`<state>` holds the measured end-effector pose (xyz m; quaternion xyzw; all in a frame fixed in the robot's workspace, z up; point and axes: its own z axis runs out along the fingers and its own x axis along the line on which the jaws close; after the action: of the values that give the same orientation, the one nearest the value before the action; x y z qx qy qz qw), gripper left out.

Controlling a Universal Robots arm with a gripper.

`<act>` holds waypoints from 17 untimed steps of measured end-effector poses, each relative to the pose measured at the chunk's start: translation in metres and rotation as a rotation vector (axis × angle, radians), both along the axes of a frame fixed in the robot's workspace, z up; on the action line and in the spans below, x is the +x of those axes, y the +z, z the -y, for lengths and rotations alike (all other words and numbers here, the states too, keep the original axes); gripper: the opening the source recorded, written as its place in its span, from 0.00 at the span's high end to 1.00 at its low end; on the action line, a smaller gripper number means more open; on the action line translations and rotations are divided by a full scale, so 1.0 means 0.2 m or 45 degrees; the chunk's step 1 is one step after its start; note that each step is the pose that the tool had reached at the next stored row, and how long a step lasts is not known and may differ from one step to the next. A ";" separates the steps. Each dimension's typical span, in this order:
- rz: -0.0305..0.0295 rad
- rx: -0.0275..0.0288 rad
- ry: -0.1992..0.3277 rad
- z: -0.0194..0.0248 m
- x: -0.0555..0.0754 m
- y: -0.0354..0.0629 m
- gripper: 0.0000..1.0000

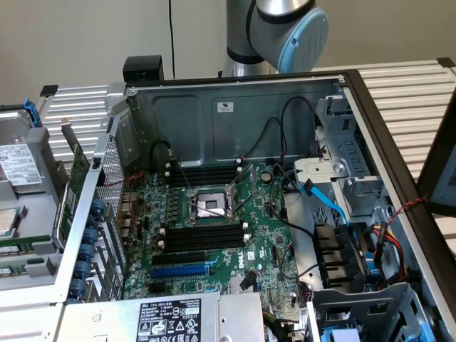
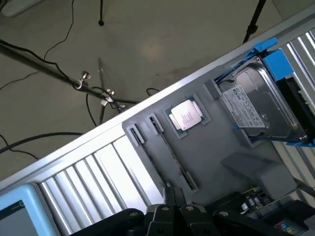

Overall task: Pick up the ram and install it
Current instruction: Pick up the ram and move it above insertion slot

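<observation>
Black pincer (image 2: 173,196), closed and empty, nearest the grey plastic tray's (image 2: 221,147) edge. Long thin green ram stick (image 2: 172,160) stands edgewise in a tray slot. Beyond: square silver processor (image 2: 187,115); silver hard drive (image 2: 258,110) at the far corner.

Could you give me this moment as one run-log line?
pincer: shut | facing: tray with CPU, drive | tray slot: RAM stick

**Layout: open computer case and parts tray**

The motherboard (image 1: 260,210) lies in the case (image 1: 185,121). The CPU socket (image 1: 206,205) is central, with memory slots (image 1: 203,174) behind and before it and the power supply (image 1: 171,320) nearest. Off the exterior view's left, the parts tray (image 2: 216,152) holds a hard drive (image 2: 256,105) and a processor (image 2: 186,115). The gripper (image 2: 173,206) is above the tray.
</observation>
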<state>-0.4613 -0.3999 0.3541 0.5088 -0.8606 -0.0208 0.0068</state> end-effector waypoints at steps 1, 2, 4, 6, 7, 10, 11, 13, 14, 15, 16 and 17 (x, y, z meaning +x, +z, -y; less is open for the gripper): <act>0.0000 0.0000 0.023 0.000 0.00 0.000 0.90; 0.0000 0.0000 0.046 0.000 0.00 0.000 0.90; 0.0000 0.0000 0.091 0.000 0.00 -0.001 0.90; -0.0001 -0.0001 0.139 0.000 0.00 -0.001 0.90; -0.0001 -0.0001 0.162 0.000 0.00 -0.001 0.90; 0.0008 -0.0001 0.232 0.000 0.00 -0.001 0.90; 0.0018 -0.0002 0.254 0.000 0.00 -0.001 0.90; 0.0072 -0.0009 0.301 0.000 0.00 -0.001 0.90; 0.0118 -0.0013 0.323 0.000 0.00 -0.001 0.90; 0.0174 -0.0019 0.346 0.000 0.00 -0.001 0.90; 0.0234 -0.0025 0.367 0.000 0.00 -0.002 0.90; 0.0276 -0.0030 0.391 0.000 0.00 -0.001 0.90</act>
<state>-0.4613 -0.3998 0.3538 0.6346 -0.7727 -0.0131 0.0012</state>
